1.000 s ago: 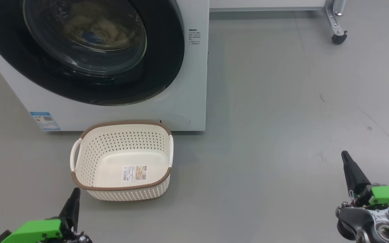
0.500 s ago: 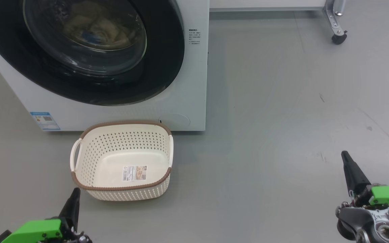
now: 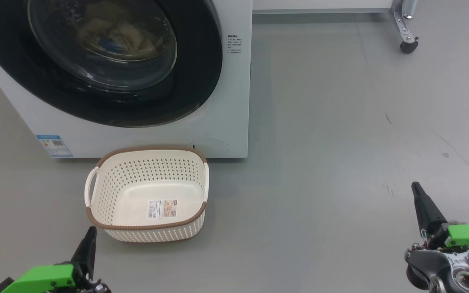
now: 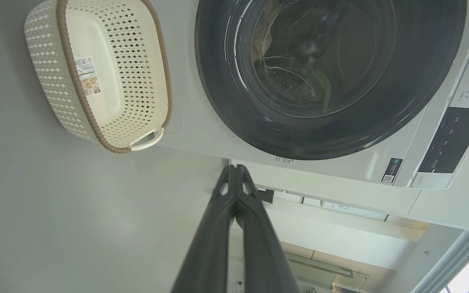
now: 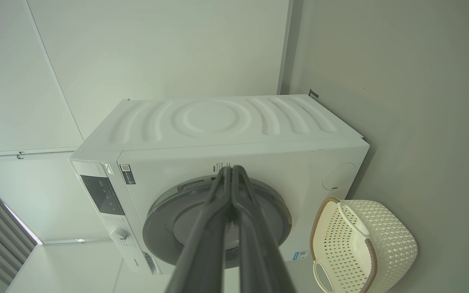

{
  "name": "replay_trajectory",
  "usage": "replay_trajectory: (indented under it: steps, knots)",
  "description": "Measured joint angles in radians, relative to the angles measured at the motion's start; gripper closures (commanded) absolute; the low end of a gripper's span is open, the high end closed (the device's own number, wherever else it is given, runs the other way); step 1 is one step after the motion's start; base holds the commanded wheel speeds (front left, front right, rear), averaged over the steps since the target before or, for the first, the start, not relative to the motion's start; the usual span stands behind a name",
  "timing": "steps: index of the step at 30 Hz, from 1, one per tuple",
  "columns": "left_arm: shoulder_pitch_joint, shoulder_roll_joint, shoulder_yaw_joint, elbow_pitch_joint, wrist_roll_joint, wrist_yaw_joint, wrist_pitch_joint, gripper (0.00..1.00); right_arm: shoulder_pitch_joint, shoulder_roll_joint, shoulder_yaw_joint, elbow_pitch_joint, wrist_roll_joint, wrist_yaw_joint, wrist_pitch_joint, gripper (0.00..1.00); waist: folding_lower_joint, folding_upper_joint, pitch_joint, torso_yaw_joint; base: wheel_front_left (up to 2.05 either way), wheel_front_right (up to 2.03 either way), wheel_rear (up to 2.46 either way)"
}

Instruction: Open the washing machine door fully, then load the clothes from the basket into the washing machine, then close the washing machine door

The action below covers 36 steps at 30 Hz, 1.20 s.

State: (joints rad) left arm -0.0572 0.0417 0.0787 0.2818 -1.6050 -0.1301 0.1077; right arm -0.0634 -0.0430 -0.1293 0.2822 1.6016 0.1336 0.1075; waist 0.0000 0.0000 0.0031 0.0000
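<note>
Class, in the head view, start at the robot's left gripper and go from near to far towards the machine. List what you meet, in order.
left gripper → basket, empty → washing machine door, shut → clothes, behind that door

The basket stands on the floor just in front of the washing machine, below its closed door. The clothes lie inside the washing machine, behind the door. A caster stands well to the washing machine's right.
</note>
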Motion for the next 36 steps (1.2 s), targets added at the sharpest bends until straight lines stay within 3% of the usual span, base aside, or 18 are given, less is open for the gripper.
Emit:
replay_trajectory:
  steps: [36]
  knots:
    - [0.0, 0.0, 0.0, 0.0, 0.0, 0.0, 0.0, 1.0, 0.0, 0.0, 0.0, 0.0, 0.0, 0.0, 0.0, 1.0, 0.0, 0.0, 0.0, 0.0, 0.0, 0.0, 0.0]
